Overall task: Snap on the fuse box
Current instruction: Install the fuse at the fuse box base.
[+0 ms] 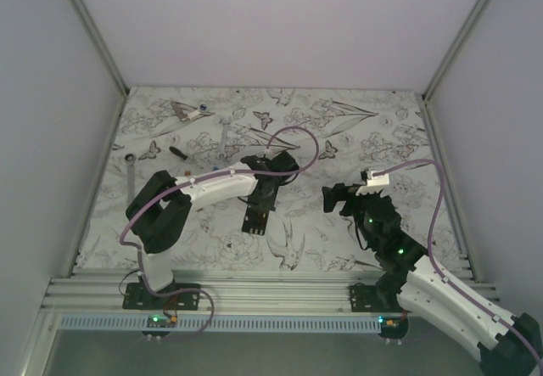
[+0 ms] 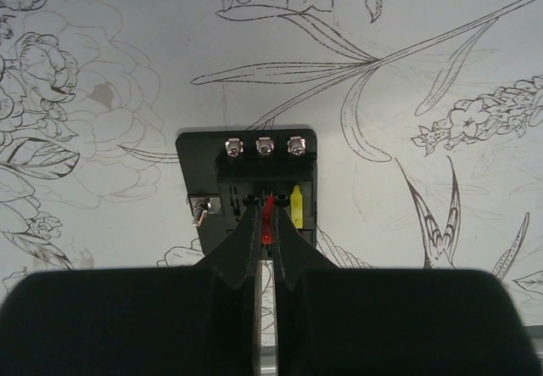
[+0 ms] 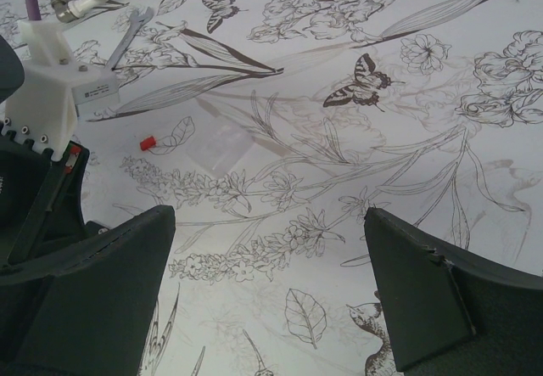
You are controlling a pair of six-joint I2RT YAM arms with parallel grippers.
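Over fuse box [image 2: 197,151], left end effector [image 2: 267,213] pinches fuse [image 2: 268,226].

My left arm [image 1: 212,188] reaches forward with the elbow folded back. The left gripper [image 2: 266,210] points down, fingers pinched on a small red fuse [image 2: 268,223] (only a sliver of gap shows). My right arm [image 1: 399,253] leans inward, and the right gripper [image 3: 267,223] is spread wide, holding nothing.

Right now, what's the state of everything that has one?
fuse box: lying flat, not gripped.
yellow fuse: seated in the box.
red fuse: upright, pinched at a slot.
left fingers: shut on the red fuse.
right fingers: open, empty.
loose red piece: lying untouched.
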